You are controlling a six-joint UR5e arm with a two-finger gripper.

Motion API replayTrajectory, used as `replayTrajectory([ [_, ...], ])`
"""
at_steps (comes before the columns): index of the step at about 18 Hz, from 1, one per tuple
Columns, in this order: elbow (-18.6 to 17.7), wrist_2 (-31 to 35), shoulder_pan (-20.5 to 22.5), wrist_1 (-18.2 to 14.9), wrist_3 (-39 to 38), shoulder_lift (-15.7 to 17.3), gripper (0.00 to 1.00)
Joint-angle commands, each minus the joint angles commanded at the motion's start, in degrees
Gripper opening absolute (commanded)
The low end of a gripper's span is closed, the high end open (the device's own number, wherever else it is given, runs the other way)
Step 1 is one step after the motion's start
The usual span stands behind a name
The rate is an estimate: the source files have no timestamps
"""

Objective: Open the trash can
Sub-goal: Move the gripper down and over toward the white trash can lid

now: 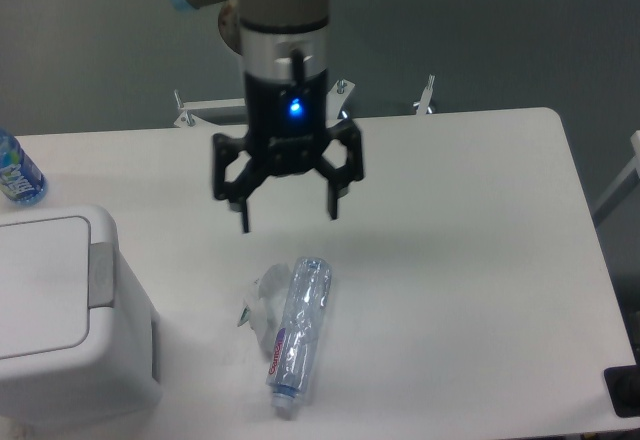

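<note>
The tool (pixel 288 217) is hanging wide open and empty above the bench (pixel 470 260). The trash can (pixel 60 320), lid down, is sitting at the front-left corner, partly cut off by the frame.

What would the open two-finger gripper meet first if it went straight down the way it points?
Probably the bare white table, just beyond the crushed clear plastic bottle; depth is unclear. The black gripper is not over the white plastic trash can.

On the worktop (pixel 480 260) the trash can (pixel 60 320) stands at the front left corner, the crushed bottle (pixel 298 335) lies to its right near the front edge, another bottle (pixel 17 170) sits behind the can at the left edge, and the gripper (pixel 290 222) hangs above the crushed bottle, farther back.
</note>
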Motion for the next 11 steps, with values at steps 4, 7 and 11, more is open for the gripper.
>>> replayTrajectory([
  [4, 0.0, 0.09, -1.94, 0.0, -0.44, -0.97, 1.0],
  [7, 0.17, 0.09, -3.34, 0.0, -1.14, -1.41, 1.0],
  [11, 0.44, 0.09, -4.66, 0.0, -2.11, -2.2, 1.0],
])
